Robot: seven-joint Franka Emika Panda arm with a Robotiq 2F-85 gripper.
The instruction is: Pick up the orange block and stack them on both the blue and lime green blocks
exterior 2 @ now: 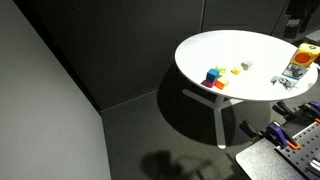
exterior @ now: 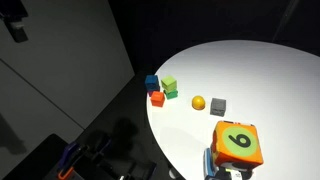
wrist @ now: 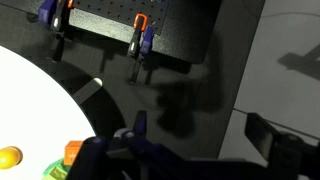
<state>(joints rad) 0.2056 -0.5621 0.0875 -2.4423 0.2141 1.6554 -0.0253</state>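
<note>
Orange block (exterior: 157, 98) lies down-right of what's probably the end effector (exterior: 15, 25), upper left of frame; its opening, I cannot tell.

Yellow ball (exterior: 198, 102) beside grey block (exterior: 218, 105)

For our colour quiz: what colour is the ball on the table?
Yellow ball, best in an exterior view.

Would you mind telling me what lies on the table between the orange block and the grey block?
A small yellow ball lies between the orange block and the grey block, seen in both exterior views.
</note>
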